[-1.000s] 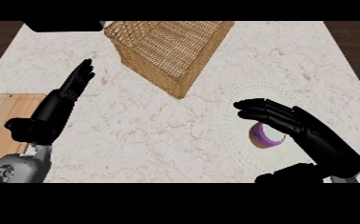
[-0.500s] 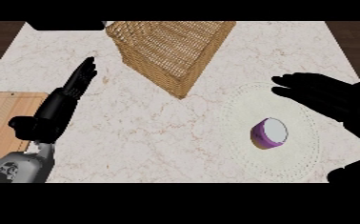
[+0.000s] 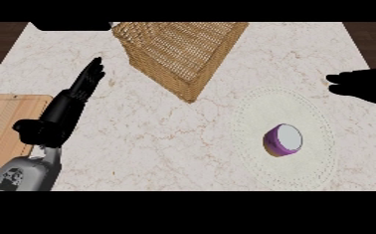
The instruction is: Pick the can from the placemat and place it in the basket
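A small purple can [image 3: 283,140] with a pale top stands on the round cream placemat [image 3: 253,118] at the right of the counter. The woven wicker basket [image 3: 182,49] sits at the back centre, its near corner pointing at me. My right hand [image 3: 356,84] shows only at the right edge, above and to the right of the can and well apart from it, holding nothing. At the left, my left hand [image 3: 70,103] rests open with its fingers pointing up, far from the can.
A wooden cutting board [image 3: 16,123] lies at the left edge, partly under my left forearm. A dark object [image 3: 70,26] sits at the back left, next to the basket. Bare marble counter spreads between the basket and the placemat.
My right hand has pulled back from over the can toward the right edge, uncovering the can and placemat. The can stays in place. The left hand has not moved.
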Robot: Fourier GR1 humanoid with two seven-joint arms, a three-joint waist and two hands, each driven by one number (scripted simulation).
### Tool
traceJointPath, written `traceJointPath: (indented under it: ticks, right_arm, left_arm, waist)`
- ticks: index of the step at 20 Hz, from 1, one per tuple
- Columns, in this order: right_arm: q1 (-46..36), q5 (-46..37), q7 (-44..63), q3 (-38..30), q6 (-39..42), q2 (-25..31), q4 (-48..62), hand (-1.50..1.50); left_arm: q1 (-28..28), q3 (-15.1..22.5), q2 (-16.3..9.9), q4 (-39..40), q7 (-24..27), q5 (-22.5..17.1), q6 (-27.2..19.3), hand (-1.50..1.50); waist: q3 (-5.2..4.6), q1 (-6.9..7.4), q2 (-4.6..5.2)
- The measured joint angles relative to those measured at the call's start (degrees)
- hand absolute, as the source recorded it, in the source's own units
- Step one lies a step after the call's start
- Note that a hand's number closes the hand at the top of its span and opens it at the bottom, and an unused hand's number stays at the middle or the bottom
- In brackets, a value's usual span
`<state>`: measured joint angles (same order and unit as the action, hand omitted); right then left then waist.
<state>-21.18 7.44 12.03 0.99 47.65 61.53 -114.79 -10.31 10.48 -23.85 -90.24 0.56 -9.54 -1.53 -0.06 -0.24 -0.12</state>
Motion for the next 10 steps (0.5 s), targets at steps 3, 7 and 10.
traceJointPath:
  ticks: [3, 7, 10]
  right_arm:
    - [1.0, 0.6, 0.3, -3.1, 2.7, -1.1, 0.1, -1.5]
    - [2.0, -2.7, -1.8, -5.1, 4.6, -3.9, 1.1, -1.5]
    - [3.9, -5.7, -2.5, -5.0, 4.2, -7.5, 1.0, -1.5]
  left_arm:
    - [0.5, -0.5, 1.1, 1.0, 1.1, 1.1, 0.9, 0.0]
    - [-1.4, -2.6, 1.2, 1.2, -0.5, 1.0, 2.7, 0.0]
    - [0.1, -2.7, 1.8, -0.7, -0.8, 1.9, 2.9, 0.0]
  waist:
    - [0.02, 0.03, 0.03]
    - [0.06, 0.14, 0.08]
    - [0.07, 0.31, 0.09]
